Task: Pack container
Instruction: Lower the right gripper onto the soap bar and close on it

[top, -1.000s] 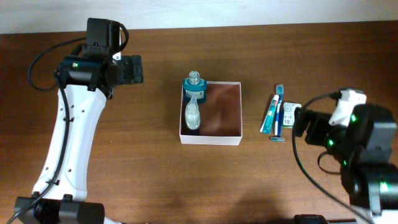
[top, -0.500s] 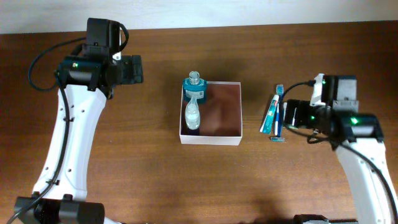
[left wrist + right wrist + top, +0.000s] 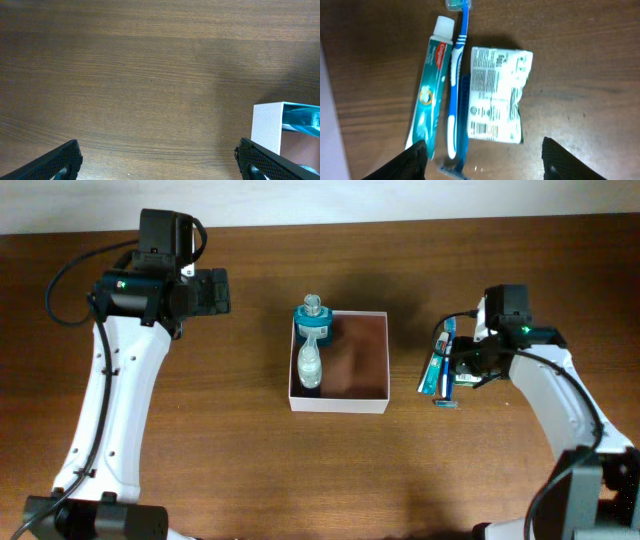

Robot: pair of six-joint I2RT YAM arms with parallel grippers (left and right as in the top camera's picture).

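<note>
Container [image 3: 360,360] sits mid-table, square and white-walled, its reddish-brown floor bare over the right half. My left gripper [image 3: 226,291] hangs well off to the container's left over bare wood, its jaws spread wide with nothing between them; from its wrist view I catch only one white corner of the box. My right gripper [image 3: 487,160] is on the other side, low over a small cluster of toiletries lying near the container's right wall, jaws apart and closed on nothing. One finger [image 3: 415,160] hangs above the tail end of the toothpaste tube [image 3: 430,85].

Inside the box, along the left wall, lies a small clear bottle [image 3: 310,365], and a teal item with a clear round cap [image 3: 312,310] juts over the far-left corner.

In the cluster, the teal tube lies nearest the box. A white printed packet [image 3: 497,95] is farthest out. Between them run a blue-and-white toothbrush [image 3: 456,75] and a blue razor [image 3: 465,100], side by side and touching.
</note>
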